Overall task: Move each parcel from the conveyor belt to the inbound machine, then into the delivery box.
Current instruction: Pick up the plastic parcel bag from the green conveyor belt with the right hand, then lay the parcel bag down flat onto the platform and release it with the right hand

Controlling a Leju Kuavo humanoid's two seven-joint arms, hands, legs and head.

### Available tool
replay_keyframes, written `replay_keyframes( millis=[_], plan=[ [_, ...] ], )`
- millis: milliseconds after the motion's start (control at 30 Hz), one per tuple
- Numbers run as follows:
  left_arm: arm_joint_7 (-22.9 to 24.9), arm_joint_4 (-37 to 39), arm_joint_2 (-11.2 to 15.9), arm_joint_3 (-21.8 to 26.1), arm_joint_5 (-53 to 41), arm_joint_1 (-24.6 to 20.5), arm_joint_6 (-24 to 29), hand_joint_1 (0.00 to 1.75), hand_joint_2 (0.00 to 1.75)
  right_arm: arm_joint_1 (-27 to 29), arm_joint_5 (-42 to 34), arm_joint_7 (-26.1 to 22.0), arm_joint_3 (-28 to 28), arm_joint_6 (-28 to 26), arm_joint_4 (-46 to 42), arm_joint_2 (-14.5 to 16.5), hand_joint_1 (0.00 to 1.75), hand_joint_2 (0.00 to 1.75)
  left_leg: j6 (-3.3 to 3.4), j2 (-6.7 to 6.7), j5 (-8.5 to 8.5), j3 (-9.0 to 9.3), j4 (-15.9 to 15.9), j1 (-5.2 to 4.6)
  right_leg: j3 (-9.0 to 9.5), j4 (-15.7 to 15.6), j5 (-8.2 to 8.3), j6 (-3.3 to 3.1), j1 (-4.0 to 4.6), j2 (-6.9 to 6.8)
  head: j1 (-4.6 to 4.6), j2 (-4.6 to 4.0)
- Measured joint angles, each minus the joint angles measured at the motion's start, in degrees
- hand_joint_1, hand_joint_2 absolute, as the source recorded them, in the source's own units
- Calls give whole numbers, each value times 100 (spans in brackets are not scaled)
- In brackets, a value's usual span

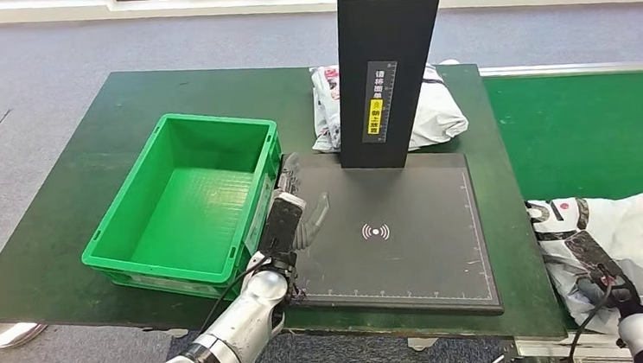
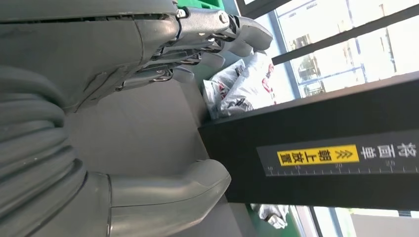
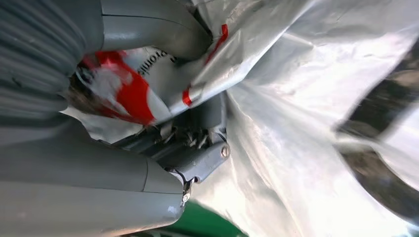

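The right robot hand grips a white plastic parcel lying on the green conveyor belt, at the right edge of the tabletop. The left robot hand hovers released, fingers spread, over the black scanner pad beside the green box. A second parcel lies behind the scanner's black post.

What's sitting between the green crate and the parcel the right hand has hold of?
In the head view, the left hand and the black scanner pad lie between the green crate and the parcel held by the right hand.
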Motion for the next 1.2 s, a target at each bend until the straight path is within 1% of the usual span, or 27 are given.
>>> replay_keyframes(
  millis=[67, 167, 300, 400, 500, 667, 767, 867, 1000, 1100, 1200],
  plan=[
    [0, -21, 1, 71, -9, 3, -1, 0, 175, 56, -168, -134, 23, -303, -284, 62, 175, 175, 0, 0, 0, -3, 0, 0, -2, 1, 0, 0, 0, 0, 0, -1],
    [0, -88, 2, 144, -62, 5, 40, 0, 175, 66, -446, -457, 39, -765, -691, 183, 175, 175, 1, -1, 1, -4, 0, 0, -3, 1, 0, 0, 0, 0, 0, -1],
    [0, -248, 1, 230, -191, 29, 325, 0, 175, 174, -1041, -950, 147, -1308, -1422, 443, 175, 175, 1, -2, 2, -4, -1, 1, -3, 2, -1, 0, 0, -2, -1, 0],
    [0, -380, 16, 276, -232, 73, 542, 0, 175, 296, -1285, -1159, 366, -1553, -2012, 692, 175, 175, 0, -5, 2, -6, -2, 2, -4, 4, -5, 2, 2, -4, -1, -1],
    [0, -480, 49, 325, -282, 96, 647, 0, 175, 359, -1341, -1285, 750, -1694, -2528, 945, 175, 175, -2, 1, 2, -1, -2, 4, -7, 6, -6, 0, 3, 3, -1, 0],
    [0, -676, 103, 363, -362, 143, 724, 0, 175, 427, -1243, -1395, 1495, -1622, -3090, 1250, 175, 175, -3, -8, 3, -3, -2, 7, -5, 7, -8, -1, 6, -6, -2, 0],
    [0, -763, 127, 363, -391, 165, 748, 0, 175, 458, -1159, -1380, 1917, -1566, -3254, 1387, 175, 175, -3, -10, 4, -3, -2, 7, -5, 7, -9, -2, 6, -7, -2, 0],
    [0, -829, 158, 363, -392, 185, 751, 0, 175, 459, -1123, -1362, 2216, -1480, -3344, 1476, 175, 175, -3, -10, 3, -4, -2, 7, -5, 7, -9, -2, 6, -7, -2, -1],
    [0, -930, 190, 363, -391, 196, 751, 0, 175, 382, -1045, -1335, 2644, -1099, -3351, 1554, 175, 175, -3, -9, 3, -7, -2, 7, -6, 6, -9, -2, 6, -6, -2, 0],
    [0, -993, 202, 362, -380, 197, 751, 0, 175, 161, -993, -1329, 3030, -789, -3196, 1659, 175, 175, -4, -7, 4, -5, -2, 7, -6, 6, -8, -2, 7, -5, -2, 0],
    [0, -1029, 207, 363, -374, 197, 751, 0, 175, -56, -963, -1348, 3372, -626, -2954, 1758, 175, 175, -6, -12, 7, -3, -2, 8, -6, 7, -8, -2, 7, -9, -2, -1]
  ],
)
